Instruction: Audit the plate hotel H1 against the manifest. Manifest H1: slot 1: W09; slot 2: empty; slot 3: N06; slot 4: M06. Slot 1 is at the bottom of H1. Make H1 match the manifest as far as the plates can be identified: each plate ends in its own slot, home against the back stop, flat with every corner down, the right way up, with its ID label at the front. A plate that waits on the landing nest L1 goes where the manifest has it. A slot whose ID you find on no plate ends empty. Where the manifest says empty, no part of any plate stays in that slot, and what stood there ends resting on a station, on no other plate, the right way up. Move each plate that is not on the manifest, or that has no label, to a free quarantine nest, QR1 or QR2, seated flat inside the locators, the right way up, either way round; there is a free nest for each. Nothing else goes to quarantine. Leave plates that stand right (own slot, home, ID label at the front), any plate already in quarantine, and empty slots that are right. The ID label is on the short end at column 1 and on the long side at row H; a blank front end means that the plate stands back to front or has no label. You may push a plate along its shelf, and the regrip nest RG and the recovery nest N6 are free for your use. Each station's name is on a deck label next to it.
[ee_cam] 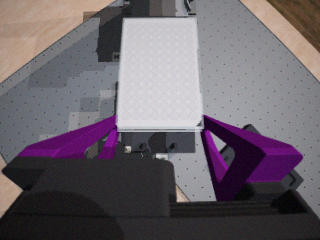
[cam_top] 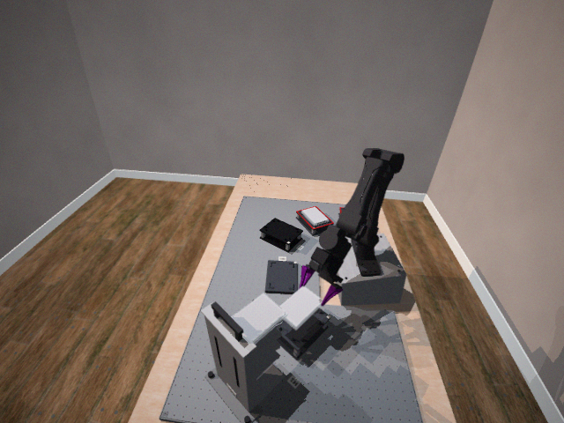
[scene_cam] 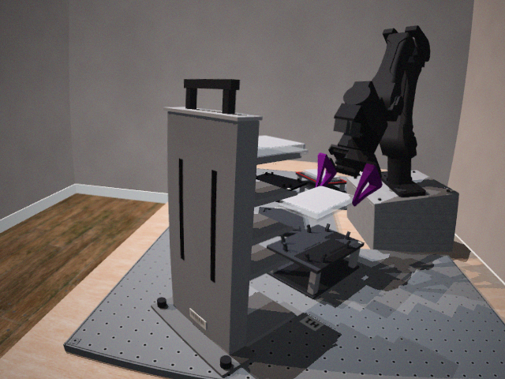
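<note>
The purple two-fingered jaws stand wide, one finger (ee_cam: 75, 140) at each near corner of a flat white rectangular well plate (ee_cam: 159, 75). They flank its short end, touching or just beside it; whether they pinch it I cannot tell. That spread suits the plate's width, so the jaws look set to carry or push it lengthwise.

In the exterior view the white plate (scene_cam: 316, 200) sits at centre frame, level, its far end short of the shelves of the tall grey plate hotel with the black handle (scene_cam: 211, 171), above the dark pin-cornered nest (scene_cam: 314, 245). Being level and lined up with the nest would let it come down flat.

Another white plate (scene_cam: 279, 143) lies in the top slot. At upper centre of the top view, a red-edged nest (cam_top: 304, 213) holds a white plate (cam_top: 315, 214).
</note>
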Controlling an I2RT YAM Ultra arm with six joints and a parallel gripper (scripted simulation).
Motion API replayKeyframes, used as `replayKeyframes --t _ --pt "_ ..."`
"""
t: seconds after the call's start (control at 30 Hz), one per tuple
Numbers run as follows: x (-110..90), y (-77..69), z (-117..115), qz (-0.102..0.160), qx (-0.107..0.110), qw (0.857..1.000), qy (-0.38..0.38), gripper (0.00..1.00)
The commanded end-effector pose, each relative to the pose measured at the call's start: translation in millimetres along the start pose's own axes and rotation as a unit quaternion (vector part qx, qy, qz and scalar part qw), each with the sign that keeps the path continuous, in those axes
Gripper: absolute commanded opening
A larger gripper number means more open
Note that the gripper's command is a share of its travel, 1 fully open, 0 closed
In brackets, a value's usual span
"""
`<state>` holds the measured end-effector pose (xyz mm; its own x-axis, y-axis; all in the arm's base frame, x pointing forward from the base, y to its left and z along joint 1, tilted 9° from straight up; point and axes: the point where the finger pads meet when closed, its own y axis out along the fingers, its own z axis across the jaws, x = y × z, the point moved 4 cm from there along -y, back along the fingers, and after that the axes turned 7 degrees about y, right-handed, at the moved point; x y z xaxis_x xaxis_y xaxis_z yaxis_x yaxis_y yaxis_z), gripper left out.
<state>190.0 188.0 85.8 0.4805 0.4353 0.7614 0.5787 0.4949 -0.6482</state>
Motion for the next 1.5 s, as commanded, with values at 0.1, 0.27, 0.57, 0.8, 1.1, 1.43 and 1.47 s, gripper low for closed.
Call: replayKeyframes --t 0.1,0.27,0.57,0.8,1.1,1.43,1.47 --pt "9.0 4.2 0.6 -0.027 0.003 1.000 0.000 0.86" --pt "6.8 6.6 0.3 -0.027 0.003 1.000 0.000 0.86" --pt "0.6 13.6 -0.5 -0.027 0.003 1.000 0.000 0.86" --pt "-2.8 17.3 -0.9 -0.027 0.003 1.000 0.000 0.86" --pt "-9.1 24.2 -1.6 -0.027 0.003 1.000 0.000 0.86" --pt "-12.7 28.1 -2.1 -0.026 0.003 1.000 0.000 0.86" --pt "-12.7 28.1 -2.1 -0.026 0.003 1.000 0.000 0.86"
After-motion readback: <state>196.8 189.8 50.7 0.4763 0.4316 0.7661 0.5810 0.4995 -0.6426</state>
